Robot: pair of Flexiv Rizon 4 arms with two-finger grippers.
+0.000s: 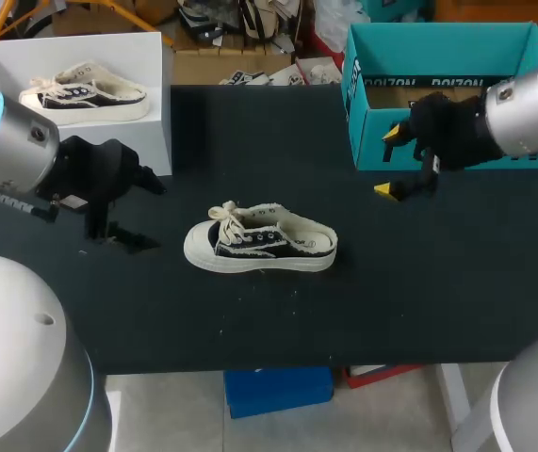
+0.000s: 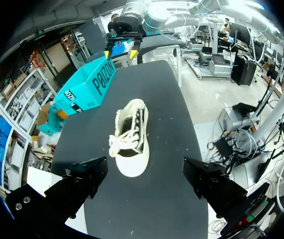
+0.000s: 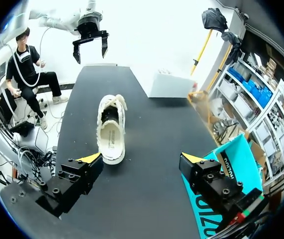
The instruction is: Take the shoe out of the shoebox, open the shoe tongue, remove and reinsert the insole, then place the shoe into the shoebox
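Left pincer [image 2: 144,170] and right pincer [image 3: 142,159] gape apart, empty; pinching the shoe [image 1: 261,243] by its laces alone could tip it.

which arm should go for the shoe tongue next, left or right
Probably left. The shoe lies with its laced toe end toward the left gripper, which is open and empty. The right gripper, also open, sits by the teal box on the heel side.

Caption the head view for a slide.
Shoe on the table between open left pincer and open right pincer; teal box back right, second shoe in white box back left.
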